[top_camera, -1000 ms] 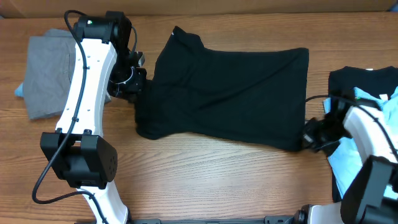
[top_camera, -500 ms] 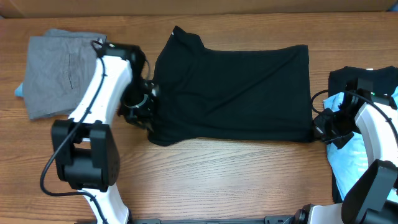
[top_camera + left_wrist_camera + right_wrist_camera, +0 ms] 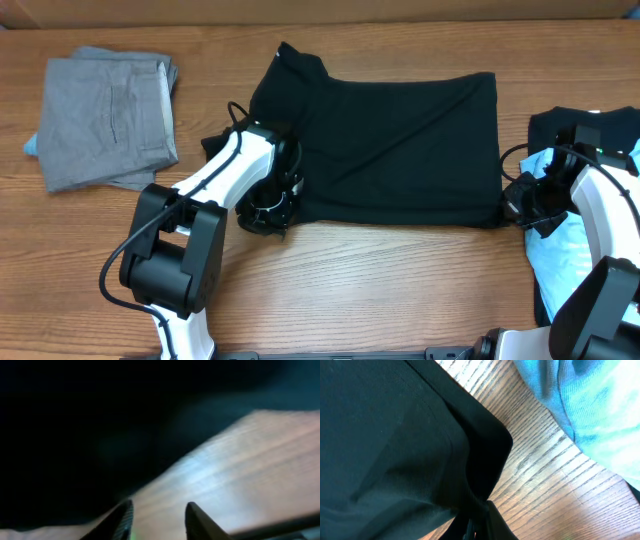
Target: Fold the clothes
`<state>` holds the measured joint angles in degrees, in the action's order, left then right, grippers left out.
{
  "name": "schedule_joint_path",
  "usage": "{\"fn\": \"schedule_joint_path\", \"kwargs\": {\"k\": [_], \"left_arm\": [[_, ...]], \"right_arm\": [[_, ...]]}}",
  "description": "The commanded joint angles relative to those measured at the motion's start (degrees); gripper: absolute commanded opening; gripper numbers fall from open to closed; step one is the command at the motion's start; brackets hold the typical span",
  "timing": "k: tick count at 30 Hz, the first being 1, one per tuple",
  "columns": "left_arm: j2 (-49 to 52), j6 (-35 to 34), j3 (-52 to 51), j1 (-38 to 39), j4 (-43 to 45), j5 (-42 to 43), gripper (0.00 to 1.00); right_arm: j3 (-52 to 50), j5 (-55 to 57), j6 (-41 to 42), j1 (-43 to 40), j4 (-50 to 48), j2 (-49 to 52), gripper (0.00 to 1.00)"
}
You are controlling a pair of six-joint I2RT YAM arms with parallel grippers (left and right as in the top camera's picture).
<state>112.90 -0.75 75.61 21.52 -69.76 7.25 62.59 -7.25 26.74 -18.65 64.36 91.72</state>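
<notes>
The black T-shirt [image 3: 390, 140] lies spread across the middle of the table, with one sleeve pointing to the back left. My left gripper [image 3: 266, 207] is at its front-left corner. In the blurred left wrist view the fingers [image 3: 157, 521] are apart with bare wood between them, and the black fabric [image 3: 75, 435] lies just beyond. My right gripper [image 3: 512, 203] is at the front-right corner. In the right wrist view it [image 3: 476, 525] is shut on a bunched fold of the black shirt [image 3: 395, 435].
A folded grey shirt [image 3: 105, 120] lies at the back left with a light blue edge [image 3: 31, 146] under it. A pile of black [image 3: 560, 128] and light blue clothes [image 3: 556, 255] sits at the right edge and also shows in the right wrist view [image 3: 585, 405].
My left arm has swung from the shirt's left side down and right to its front-left corner. The shirt's front edge has drawn back into a straighter line. My right gripper shifted slightly right.
</notes>
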Motion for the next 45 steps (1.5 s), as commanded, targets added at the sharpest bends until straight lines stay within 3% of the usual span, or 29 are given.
{"fn": "schedule_joint_path", "kwargs": {"k": [1,4,8,12,18,26,37,39,41,42,45], "left_arm": [[-1.2,-1.6,-2.4,0.0,3.8,-6.2,0.42],[-1.2,-1.6,-5.1,0.0,8.7,-7.2,0.44],[-1.2,-1.9,-7.8,0.0,13.4,-8.3,0.38],[-1.2,-3.5,-7.9,-0.1,13.7,-8.3,0.04],[-1.9,-10.0,-5.0,-1.2,4.9,-8.0,0.04],[-9.5,-9.7,7.1,-5.6,-16.9,-4.7,0.04],[-16.2,-9.5,9.2,-6.7,-23.0,-1.0,0.06],[-16.2,-9.1,8.5,-6.0,-23.6,-1.0,0.09],[-16.2,-9.1,7.5,-5.0,-23.7,-1.0,0.13],[-16.2,-9.1,7.0,-4.6,-23.7,-1.0,0.16],[-16.2,-9.1,6.1,-4.2,-23.4,-1.5,0.25]], "right_arm": [[1.3,0.1,-0.1,-0.1,-0.2,-1.3,0.08],[1.3,0.1,-0.2,-0.1,-0.2,-1.3,0.08],[1.3,0.1,-0.2,-0.1,-0.2,-1.3,0.08],[1.3,0.1,-0.2,-0.1,-0.3,-1.3,0.08],[1.3,0.1,-1.7,-0.1,0.0,-1.3,0.07],[2.9,0.1,-2.7,-0.1,1.7,-1.4,0.07],[3.5,0.3,-3.5,-0.1,5.1,-1.4,0.09],[3.5,0.3,-4.3,-0.1,5.9,-1.4,0.22],[3.5,0.3,-4.3,-0.1,6.8,-1.4,0.5],[3.5,0.6,-4.2,-0.1,7.1,-1.4,0.58],[3.5,0.8,-4.2,-0.1,6.6,-1.4,0.65]]}}
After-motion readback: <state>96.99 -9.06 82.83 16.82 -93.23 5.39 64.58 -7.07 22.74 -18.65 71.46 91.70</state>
